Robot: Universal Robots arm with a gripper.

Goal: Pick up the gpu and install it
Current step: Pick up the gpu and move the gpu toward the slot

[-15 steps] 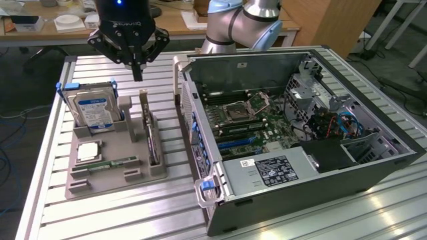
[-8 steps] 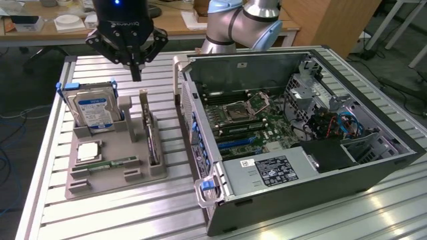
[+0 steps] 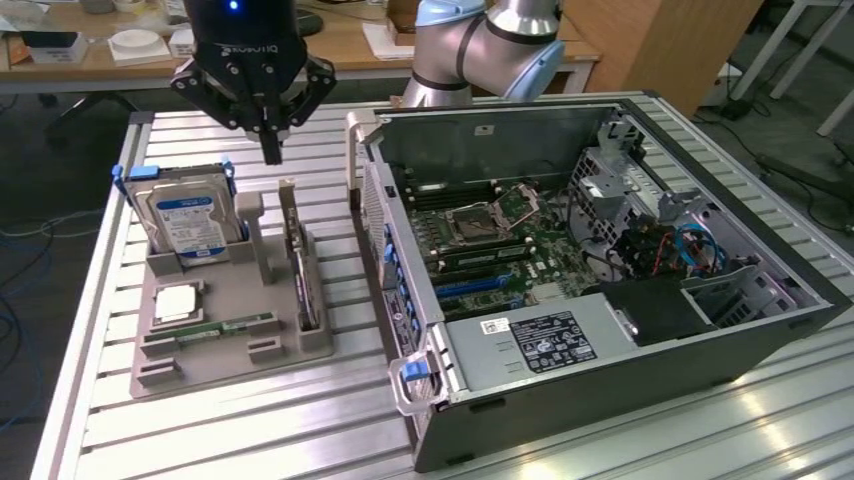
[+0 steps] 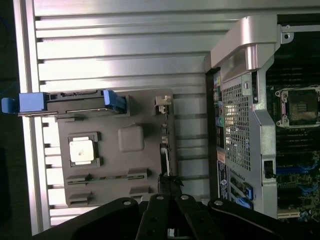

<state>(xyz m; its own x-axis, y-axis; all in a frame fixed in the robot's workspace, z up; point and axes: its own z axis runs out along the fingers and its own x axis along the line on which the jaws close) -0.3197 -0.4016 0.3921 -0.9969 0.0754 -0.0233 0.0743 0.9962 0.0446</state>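
Ribbed aluminium table up front, with glare on its slats at the exterior view's lower right. Behind it is a wooden desk with papers and white boxes, and a wooden cabinet stands toward the exterior view's right. Dark floor with loose cables; white legs at the far right.

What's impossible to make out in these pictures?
- Exterior view: the gpu stands edge-on in the grey tray, faces hidden.
- Wrist view: the gripper covers one end of the gpu.
- Exterior view: the print on the power supply label is too small.
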